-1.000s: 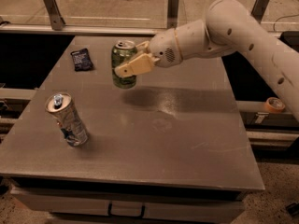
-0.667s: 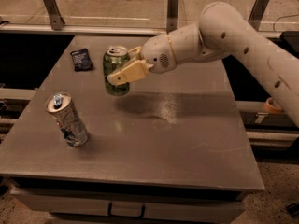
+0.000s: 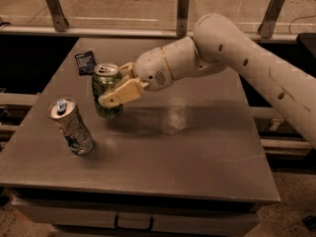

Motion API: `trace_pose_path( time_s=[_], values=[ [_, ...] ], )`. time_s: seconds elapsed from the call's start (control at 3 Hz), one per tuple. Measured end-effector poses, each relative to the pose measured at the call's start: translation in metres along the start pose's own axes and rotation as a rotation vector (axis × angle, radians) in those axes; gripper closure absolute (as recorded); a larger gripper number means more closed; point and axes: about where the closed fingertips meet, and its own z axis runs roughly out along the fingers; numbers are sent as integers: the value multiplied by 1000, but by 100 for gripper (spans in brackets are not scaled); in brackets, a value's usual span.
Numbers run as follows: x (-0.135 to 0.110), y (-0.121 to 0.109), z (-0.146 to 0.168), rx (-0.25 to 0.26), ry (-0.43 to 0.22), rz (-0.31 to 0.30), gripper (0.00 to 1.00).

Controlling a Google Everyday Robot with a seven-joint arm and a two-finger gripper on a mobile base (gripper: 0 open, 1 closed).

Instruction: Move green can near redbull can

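The green can (image 3: 105,85), with a green patterned label and silver top, is upright in my gripper (image 3: 116,85), which is opening around it from the right side. The can is over the left part of the grey table (image 3: 197,147), its base at or just above the tabletop. The redbull can (image 3: 71,126), slim and silver with blue patches and a blue tab, stands upright at the front left of the table, a short way to the lower left of the green can. The two cans are apart.
A small dark blue packet (image 3: 85,62) lies at the table's back left, behind the green can. My white arm (image 3: 237,63) reaches in from the right across the back half of the table. A railing with metal posts (image 3: 182,11) runs behind the table.
My gripper has carried the green can to the left and toward the front of the table, closer to the redbull can. The redbull can and the packet have not moved.
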Motion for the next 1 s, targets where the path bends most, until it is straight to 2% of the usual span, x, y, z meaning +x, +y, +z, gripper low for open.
trace_pose_path(
  time_s=[0.33,1.0],
  values=[
    [8,9,15,-50,15,-13,59],
    [18,16,22,-82,29,-22,13]
  ],
)
